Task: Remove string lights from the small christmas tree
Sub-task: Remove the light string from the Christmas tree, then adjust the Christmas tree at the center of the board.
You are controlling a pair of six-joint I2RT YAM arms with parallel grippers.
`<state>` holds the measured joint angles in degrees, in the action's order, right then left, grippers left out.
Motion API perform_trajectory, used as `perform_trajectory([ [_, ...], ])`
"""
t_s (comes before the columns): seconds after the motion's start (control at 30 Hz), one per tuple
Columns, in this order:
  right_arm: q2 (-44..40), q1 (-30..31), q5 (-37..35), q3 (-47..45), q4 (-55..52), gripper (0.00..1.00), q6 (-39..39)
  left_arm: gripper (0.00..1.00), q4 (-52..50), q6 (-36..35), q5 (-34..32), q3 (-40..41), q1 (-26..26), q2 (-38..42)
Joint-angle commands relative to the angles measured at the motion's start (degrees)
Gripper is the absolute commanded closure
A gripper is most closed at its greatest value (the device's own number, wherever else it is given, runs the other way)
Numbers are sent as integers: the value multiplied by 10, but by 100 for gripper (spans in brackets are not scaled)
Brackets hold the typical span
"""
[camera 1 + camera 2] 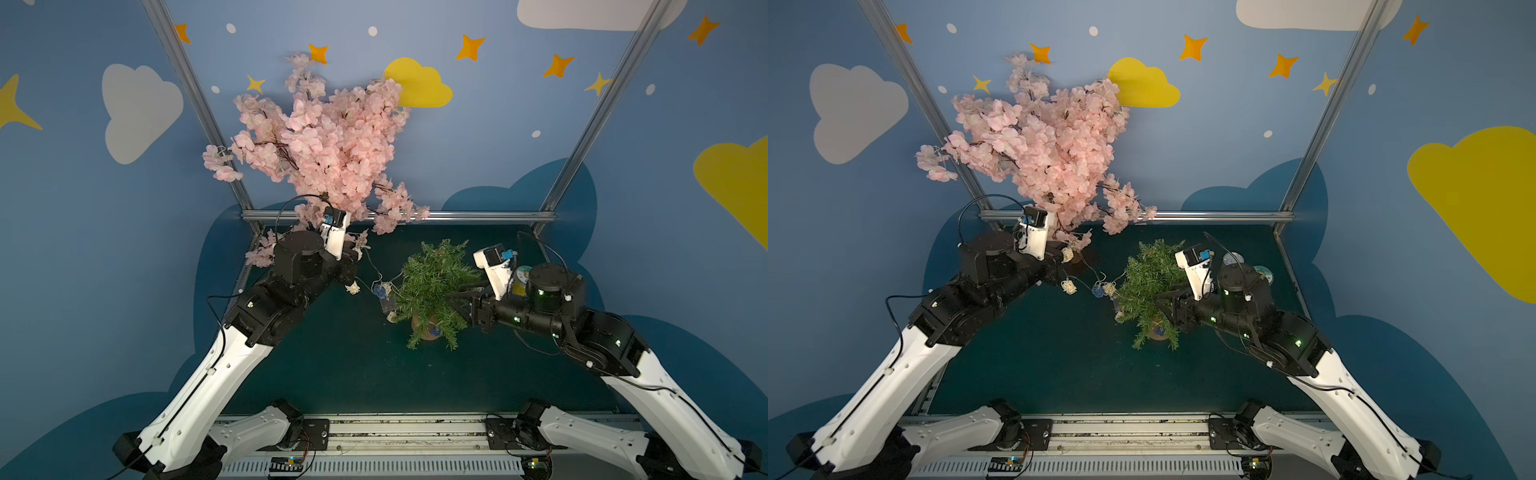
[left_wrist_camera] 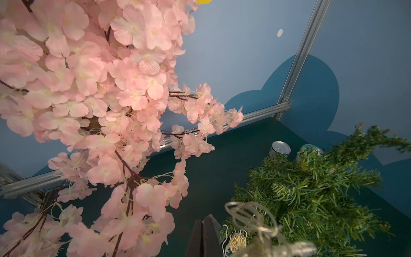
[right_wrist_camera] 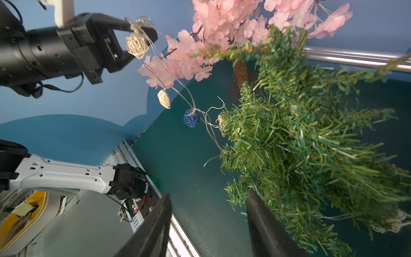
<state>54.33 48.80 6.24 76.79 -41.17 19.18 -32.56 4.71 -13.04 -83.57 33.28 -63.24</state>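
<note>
Left claw [image 3: 142, 27], pinched shut on the wire, holds the string lights [image 3: 191, 118] out from the small christmas tree [image 1: 432, 286] on the bench [image 1: 332, 365]; the far end is tangled in the needles. Right claw [image 3: 208, 198] stands half open at the foliage, gripping nothing. Steadying the tree while pulling slowly along the branches looks wisest, lest the pot [image 1: 426, 326] tip.

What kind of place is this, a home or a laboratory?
Probably a robot lab booth, not a home: an aluminium frame, a wall painted with clouds and stars, and the left arm and right arm mounted on a rail.
</note>
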Motion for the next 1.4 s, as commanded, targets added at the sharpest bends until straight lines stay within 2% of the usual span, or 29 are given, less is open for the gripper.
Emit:
perform_trajectory([
  [0.0,4,3,8,-1,-3,47,-13,96,8,-7,27,-21,-8,-14],
  [0.07,7,2,15,7,-6,46,-27,96,14,-10,41,-29,-14,-23],
  [0.17,24,-1,59,38,-20,40,-81,96,21,-11,87,-44,-31,-44],
  [0.47,135,-43,159,178,-67,29,-187,96,65,12,176,-103,-87,-110],
  [0.67,203,-106,259,250,-29,20,-192,96,92,32,228,-158,-107,-152],
  [1.0,347,-193,403,372,40,19,-197,96,156,82,328,-192,-130,-207],
  [1.17,374,-197,414,428,-9,19,-204,96,170,96,358,-190,-130,-213],
  [1.37,290,-197,379,326,30,20,-194,96,175,101,379,-173,-130,-195],
])
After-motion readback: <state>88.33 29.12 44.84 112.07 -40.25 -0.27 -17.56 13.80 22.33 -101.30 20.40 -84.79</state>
